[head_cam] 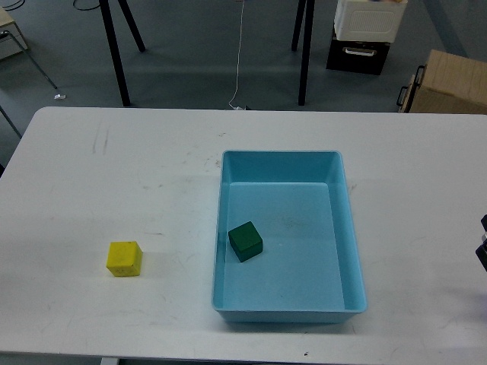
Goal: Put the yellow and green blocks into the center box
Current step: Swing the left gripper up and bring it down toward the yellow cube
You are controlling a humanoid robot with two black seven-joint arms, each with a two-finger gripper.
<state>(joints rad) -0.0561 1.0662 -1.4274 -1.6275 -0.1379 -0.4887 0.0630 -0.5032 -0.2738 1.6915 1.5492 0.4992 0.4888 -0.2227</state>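
Note:
A yellow block [124,258] lies on the white table [137,175], left of the box. A light blue box [350,228] sits at the table's center. A green block [245,241] lies inside it, near its left wall. My left gripper is out of view. Only a small dark part of my right arm or gripper [482,243] shows at the right edge. Its fingers cannot be told apart.
Beyond the table's far edge are black stand legs [114,46], a wooden cabinet [449,84] and a white and black container [364,34] on the floor.

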